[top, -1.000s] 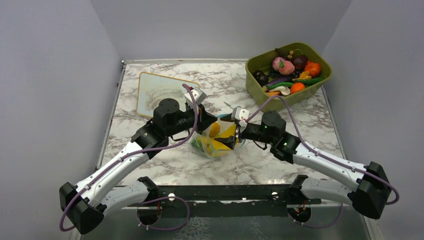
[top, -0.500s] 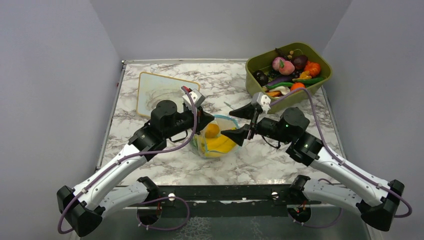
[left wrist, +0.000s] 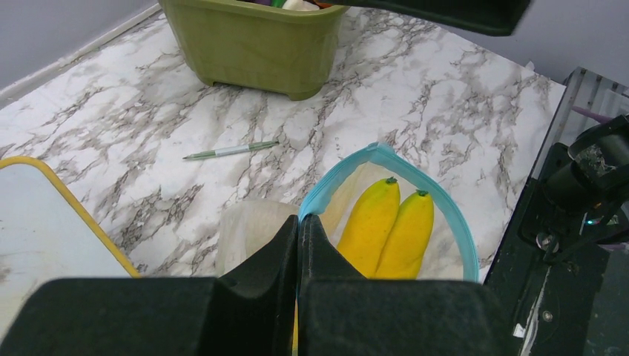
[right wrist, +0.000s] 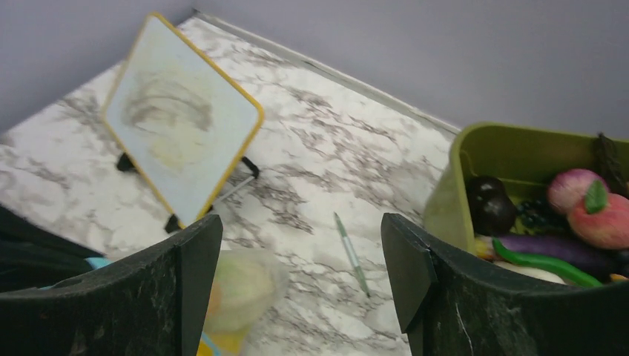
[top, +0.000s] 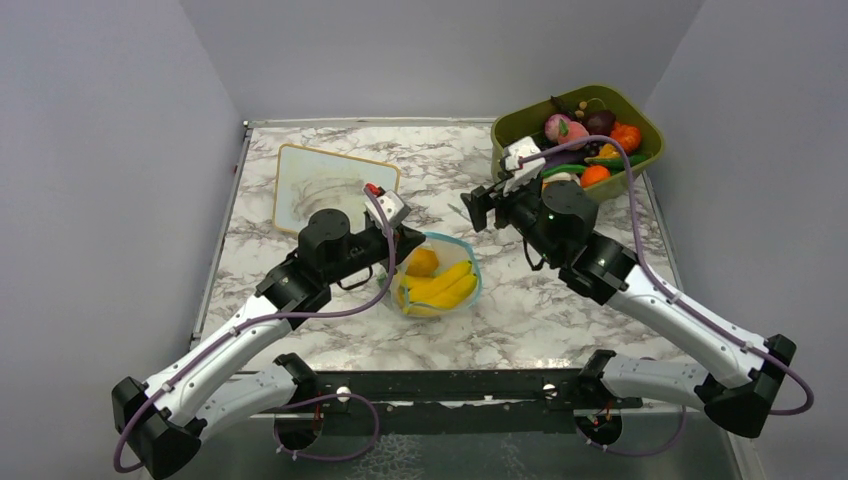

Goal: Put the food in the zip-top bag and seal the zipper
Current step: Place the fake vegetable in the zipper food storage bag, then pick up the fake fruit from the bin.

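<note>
Now empty and wide open, the right hand [right wrist: 300, 271] has left the clear teal-rimmed plastic bag [top: 440, 288], whose rim the left hand [left wrist: 298, 231] pinches tight; it is probably fetching another piece.

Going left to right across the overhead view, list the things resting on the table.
white board → clear bag → green tub

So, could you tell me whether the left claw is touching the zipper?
Touching. The left wrist view shows the left claw shut on the zipper at the bag's mouth.
</note>
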Available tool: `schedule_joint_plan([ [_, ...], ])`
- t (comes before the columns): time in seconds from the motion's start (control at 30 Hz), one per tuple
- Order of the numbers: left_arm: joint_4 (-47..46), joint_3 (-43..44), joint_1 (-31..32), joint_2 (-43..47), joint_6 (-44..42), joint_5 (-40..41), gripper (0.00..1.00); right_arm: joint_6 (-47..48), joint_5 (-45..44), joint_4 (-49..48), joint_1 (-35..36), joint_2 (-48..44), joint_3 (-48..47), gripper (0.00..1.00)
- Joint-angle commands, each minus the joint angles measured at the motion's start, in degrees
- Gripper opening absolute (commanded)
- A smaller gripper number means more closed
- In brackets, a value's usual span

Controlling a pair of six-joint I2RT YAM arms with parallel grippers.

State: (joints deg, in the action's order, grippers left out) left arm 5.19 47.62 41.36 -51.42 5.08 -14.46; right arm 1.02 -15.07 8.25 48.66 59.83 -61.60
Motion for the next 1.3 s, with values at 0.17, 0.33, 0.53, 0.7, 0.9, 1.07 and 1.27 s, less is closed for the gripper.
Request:
schedule_joint_plan([
  [0.17,-5.44,-4.56,-0.14,2.97,-2.42,0.96,0.0,4.16,-14.19,5.15,-8.02,9.2,-5.7,0.74],
  [0.33,-4.74,-4.56,-0.12,2.92,-3.09,0.63,0.0,4.16,-14.3,3.92,-16.25,13.98,-7.54,0.68],
  [0.53,-4.29,-4.84,-0.14,3.07,-2.91,0.2,0.0,5.09,-14.59,4.61,-25.28,22.26,-11.58,0.63],
  [0.7,-5.01,-5.42,-0.12,3.59,-2.36,-0.26,0.0,4.93,-13.62,5.01,-32.32,29.96,-15.22,0.62],
  [0.9,-4.4,-5.25,-0.14,3.66,-2.82,0.28,0.0,6.95,-10.05,4.11,-38.92,40.07,-22.16,0.67],
  [1.07,-4.78,-5.69,-0.4,3.62,-2.87,1.15,0.0,10.53,-9.55,3.36,-40.13,47.42,-27.96,0.78],
  [1.27,-4.59,-5.34,-0.67,2.99,-2.8,0.5,0.0,15.26,-10.96,3.19,-40.42,53.55,-33.66,0.82],
])
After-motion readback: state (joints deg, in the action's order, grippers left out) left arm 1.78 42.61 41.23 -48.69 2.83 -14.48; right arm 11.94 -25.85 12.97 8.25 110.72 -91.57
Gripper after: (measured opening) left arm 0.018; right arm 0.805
